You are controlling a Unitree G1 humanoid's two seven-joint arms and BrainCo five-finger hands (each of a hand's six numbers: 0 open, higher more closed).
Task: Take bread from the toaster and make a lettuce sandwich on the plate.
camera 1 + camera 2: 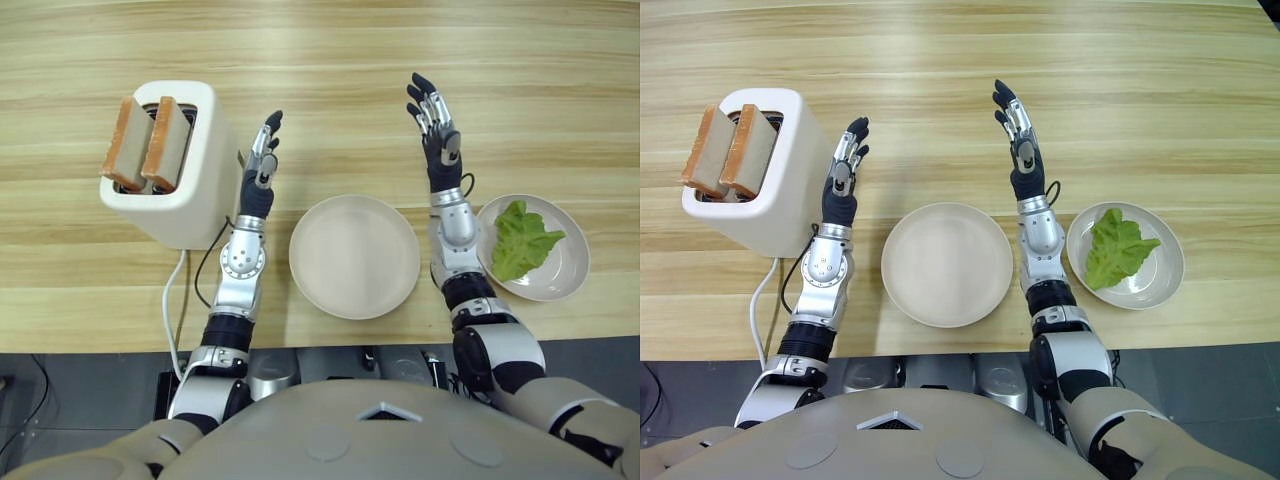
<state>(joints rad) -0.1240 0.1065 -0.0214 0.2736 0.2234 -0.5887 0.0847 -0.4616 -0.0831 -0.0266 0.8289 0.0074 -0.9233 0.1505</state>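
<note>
From the left eye view: a pale wooden table [330, 60] seen from above. At the left stands a cream toaster [190, 205], and two slices of bread [146, 143] stick up out of its slots side by side, tilted a little to the left. A white cord [170, 300] runs from the toaster toward the table's near edge. The left hand [262, 162] is raised just beside the toaster's right side, fingers straight and held close together, pointing away from the robot and holding nothing. Whether it touches the toaster I cannot tell. In the middle lies a round beige plate [355, 290], bare. The right hand [436, 125] is beyond the plate's right edge, well apart from the toaster. Its fingers are also straight and slightly fanned, and it grips nothing. Further right sits a shallow dish [572, 270] with a leaf of green lettuce [522, 240] lying in it.

From the right eye view: the same layout, with everything set a little more to the left. The bread [730, 150] is in the toaster [780, 205], both slices upright in their slots. The left hand [845, 165] stands between toaster and plate [945, 300], flat and open-fingered. The right hand [1018, 130] rises between the plate and the dish [1168, 270], its forearm lying along the gap between the two, with nothing in its grasp. The lettuce [1115, 250] rests in the dish, crinkled and bright green.
</note>
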